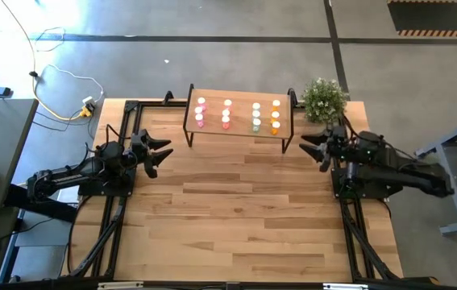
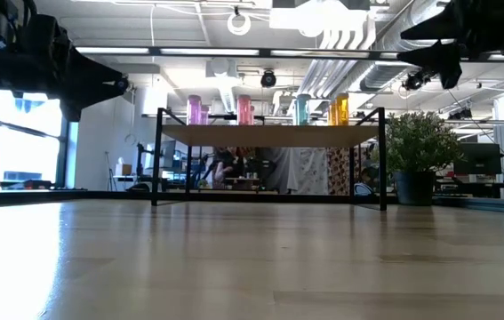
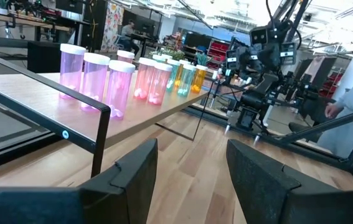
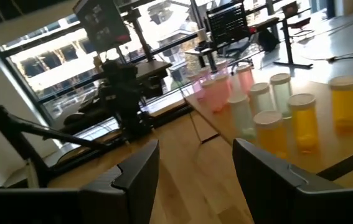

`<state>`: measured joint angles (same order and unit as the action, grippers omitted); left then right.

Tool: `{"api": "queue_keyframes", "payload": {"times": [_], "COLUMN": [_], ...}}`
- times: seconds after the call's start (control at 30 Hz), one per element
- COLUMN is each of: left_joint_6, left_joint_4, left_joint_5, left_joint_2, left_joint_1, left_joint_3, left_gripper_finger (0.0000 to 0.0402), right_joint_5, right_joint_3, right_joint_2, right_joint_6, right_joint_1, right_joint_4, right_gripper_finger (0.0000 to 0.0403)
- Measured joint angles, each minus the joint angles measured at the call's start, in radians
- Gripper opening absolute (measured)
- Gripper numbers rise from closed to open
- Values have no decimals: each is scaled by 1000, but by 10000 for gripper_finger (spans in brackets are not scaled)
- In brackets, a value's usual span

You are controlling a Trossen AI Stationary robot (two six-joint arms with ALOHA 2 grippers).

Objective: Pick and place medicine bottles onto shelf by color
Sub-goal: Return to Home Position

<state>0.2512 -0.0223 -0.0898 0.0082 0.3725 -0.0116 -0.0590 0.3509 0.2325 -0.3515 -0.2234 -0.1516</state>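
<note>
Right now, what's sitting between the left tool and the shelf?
Nothing: the high view shows only bare tabletop between the open left tool and the shelf.

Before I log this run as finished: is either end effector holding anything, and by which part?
Nothing is held: the left end effector and right end effector are both open and empty.

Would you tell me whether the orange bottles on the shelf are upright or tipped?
Upright: all three orange bottles stand on their bases on the shelf, white caps on top.
</note>
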Motion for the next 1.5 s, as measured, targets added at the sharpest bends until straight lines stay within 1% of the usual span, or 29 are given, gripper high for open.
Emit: {"api": "queue_keyframes", "payload": {"times": [0.13,0.33,0.47,0.63,0.8,0.9,1.03,1.13,1.3,1.5], "left_joint_6": [0,0,0,0,0,0,0,0,0,0], "left_joint_4": [0,0,0,0,0,0,0,0,0,0], "left_joint_5": [0,0,0,0,0,2,3,2,2,0], "left_joint_2": [0,0,0,0,0,0,0,0,0,0], "left_joint_1": [0,0,0,0,0,0,0,0,0,0], "left_joint_3": [0,0,0,0,0,0,-1,-1,-1,-1], "left_gripper_finger": [181,181,181,181,181,181,181,181,181,181], "right_joint_5": [4,4,-17,-49,-53,-69,-160,-195,-168,-168], "right_joint_3": [-61,-142,-183,-220,-220,-220,-220,-220,-220,-220], "right_joint_2": [0,-15,-58,-147,-233,-229,-230,-228,-227,-227], "right_joint_6": [9,-16,-15,-26,-34,-58,-78,-95,-172,-167], "right_joint_1": [51,141,195,243,269,283,301,305,305,305], "right_joint_4": [75,116,116,80,-37,-104,-136,-145,-153,-163], "right_gripper_finger": [195,195,195,195,195,195,195,195,195,195]}}
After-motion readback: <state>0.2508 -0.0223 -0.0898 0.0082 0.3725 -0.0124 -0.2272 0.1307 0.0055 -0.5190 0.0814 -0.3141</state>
